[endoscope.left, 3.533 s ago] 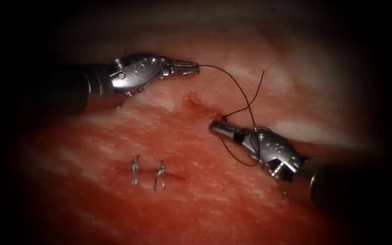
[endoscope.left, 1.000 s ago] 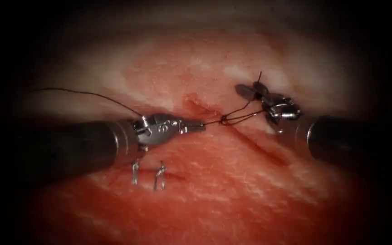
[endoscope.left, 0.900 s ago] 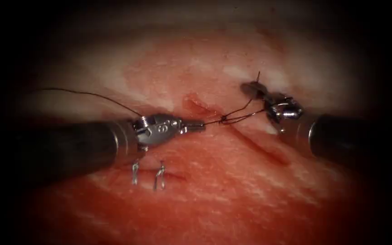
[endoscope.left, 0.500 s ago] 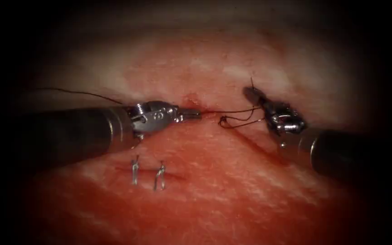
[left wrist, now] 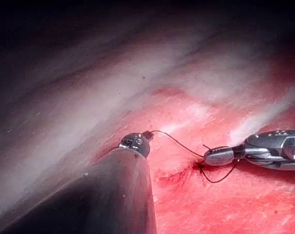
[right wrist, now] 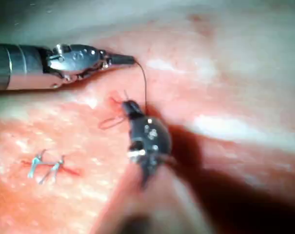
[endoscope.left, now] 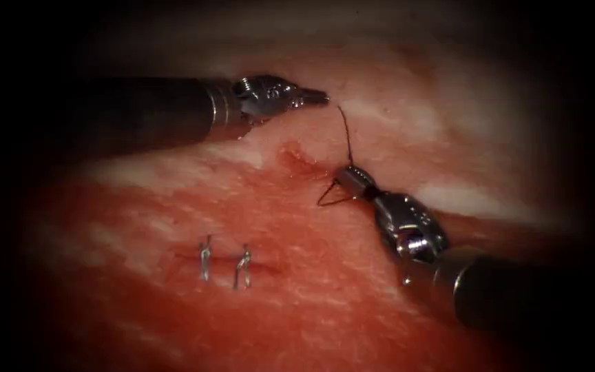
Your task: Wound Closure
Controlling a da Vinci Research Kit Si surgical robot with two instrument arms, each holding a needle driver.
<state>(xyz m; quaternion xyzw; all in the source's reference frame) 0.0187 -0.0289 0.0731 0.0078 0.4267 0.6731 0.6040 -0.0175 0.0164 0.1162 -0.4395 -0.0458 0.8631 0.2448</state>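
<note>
While the left tool (endoscope.left: 317, 97) is pinching the thin dark thread (endoscope.left: 345, 135) above the cut (endoscope.left: 297, 160), the right tool (endoscope.left: 344, 180), apparently clamped, is gripping its loop on glistening tissue (endoscope.left: 311, 275); needle unseen.

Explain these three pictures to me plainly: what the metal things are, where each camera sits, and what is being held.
This is a surgical practice robot with two thin arms, each ending in small jaws. One picture looks down from an endoscope; the other two come from cameras riding near each arm's wrist. Underneath lies the tissue, pork belly with a cut. The left tool has its jaws shut on dark thread. The right tool grips the same thread at the cut, beside a small loop. Two finished stitches sit on the cut's left.
</note>
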